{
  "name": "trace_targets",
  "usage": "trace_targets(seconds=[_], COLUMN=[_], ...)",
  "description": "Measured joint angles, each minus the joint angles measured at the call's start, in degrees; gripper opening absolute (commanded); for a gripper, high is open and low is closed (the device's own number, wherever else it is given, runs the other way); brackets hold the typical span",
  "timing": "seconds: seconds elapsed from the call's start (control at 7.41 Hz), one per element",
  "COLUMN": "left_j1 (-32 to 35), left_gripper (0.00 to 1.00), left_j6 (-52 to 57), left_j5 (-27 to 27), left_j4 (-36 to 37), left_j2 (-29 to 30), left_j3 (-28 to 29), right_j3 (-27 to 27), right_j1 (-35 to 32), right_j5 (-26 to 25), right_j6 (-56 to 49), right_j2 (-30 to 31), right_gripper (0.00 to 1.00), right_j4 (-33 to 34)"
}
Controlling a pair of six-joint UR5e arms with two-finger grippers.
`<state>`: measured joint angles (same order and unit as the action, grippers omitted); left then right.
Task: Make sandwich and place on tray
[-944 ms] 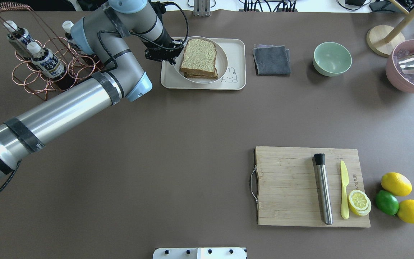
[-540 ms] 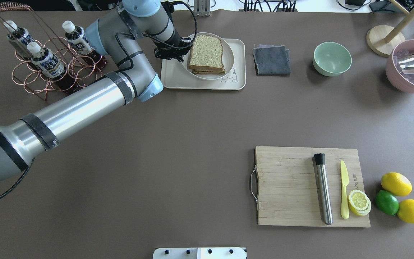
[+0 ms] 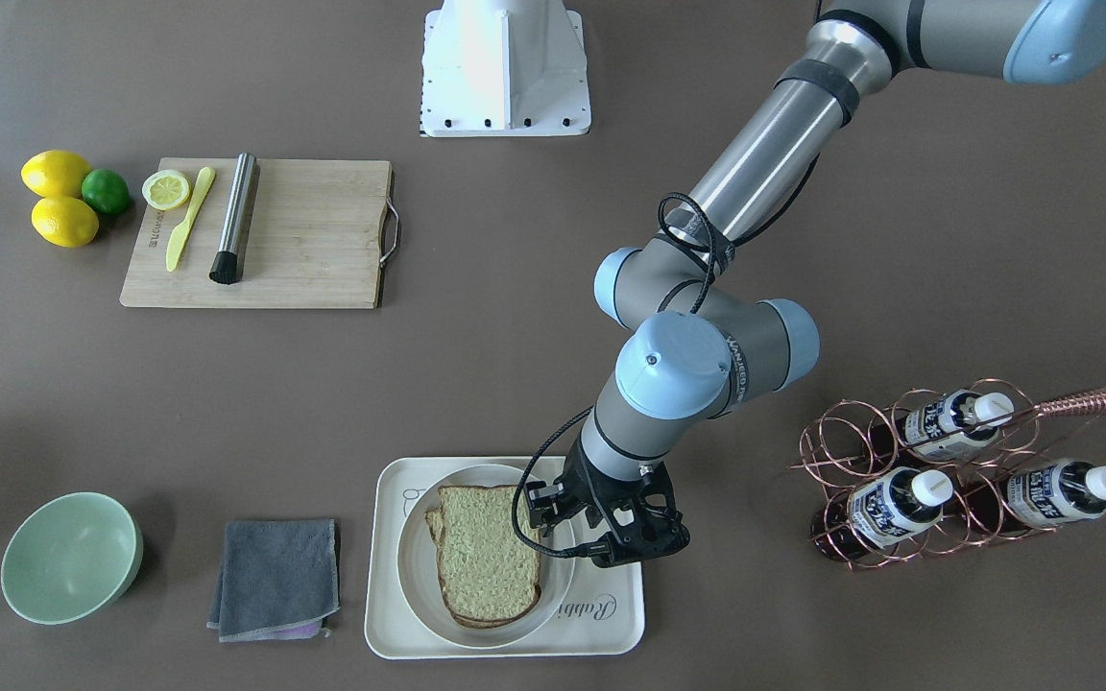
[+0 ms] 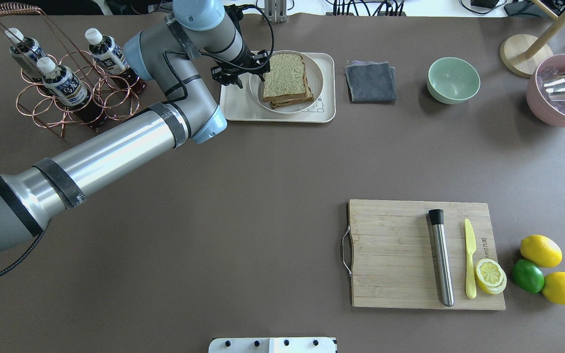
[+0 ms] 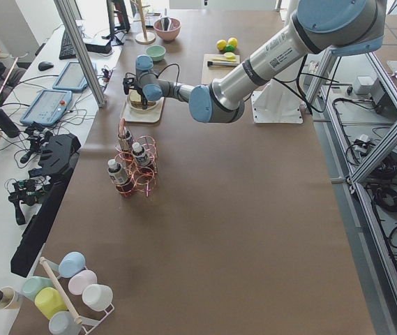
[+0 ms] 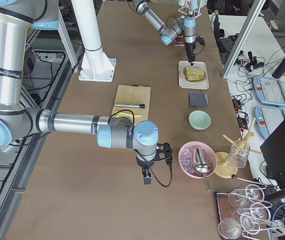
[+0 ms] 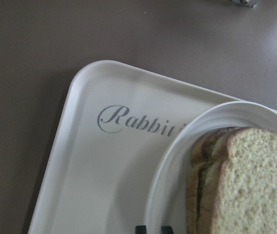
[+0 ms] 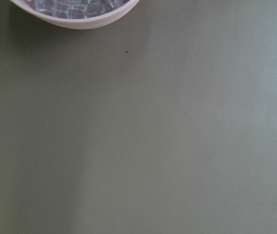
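Observation:
The sandwich (image 4: 287,78), two brown-crusted bread slices, lies on a white round plate (image 4: 318,81). The plate is inside the cream tray (image 4: 233,110), toward the tray's right end in the overhead view. My left gripper (image 4: 258,66) is at the plate's left rim and opening to let go of it. The left wrist view shows the fingertips (image 7: 140,229) at the rim, the bread (image 7: 255,185) and the tray's "Rabbit" script (image 7: 143,124). No egg shows. My right gripper (image 6: 147,179) shows only in the exterior right view, over bare table by the pink bowl (image 6: 196,159). It is open.
A copper rack of bottles (image 4: 62,83) stands left of the tray, close to my left arm. A grey cloth (image 4: 371,81), a green bowl (image 4: 453,80) and a pink ice bowl (image 4: 562,93) lie to the right. A cutting board (image 4: 395,255) and citrus fruit (image 4: 540,251) are at front right.
My left gripper has moved right over the tray with the plate and sandwich, from the tray's middle toward its right end. The bread has turned slightly.

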<state>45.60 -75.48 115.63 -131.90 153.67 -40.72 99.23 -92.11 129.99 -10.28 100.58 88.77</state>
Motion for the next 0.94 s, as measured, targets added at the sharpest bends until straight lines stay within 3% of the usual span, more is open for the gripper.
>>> trace_targets(seconds=[0.27,0.94], left_j1=[0.05,-1.17], left_gripper=[0.99,0.99], left_j6=[0.11,0.59], left_j5=[0.34,5.69], left_j4=[0.02,12.25], left_j2=[-2.9,-32.37], left_j3=[-4.71,-49.14], right_j3=[-0.01,-0.01], right_j1=[-0.03,0.0], right_j5=[0.0,0.09], right_j6=[-0.4,-0.57], right_j2=[0.11,0.15], right_gripper=[1.0,1.0], right_j4=[0.0,0.01])
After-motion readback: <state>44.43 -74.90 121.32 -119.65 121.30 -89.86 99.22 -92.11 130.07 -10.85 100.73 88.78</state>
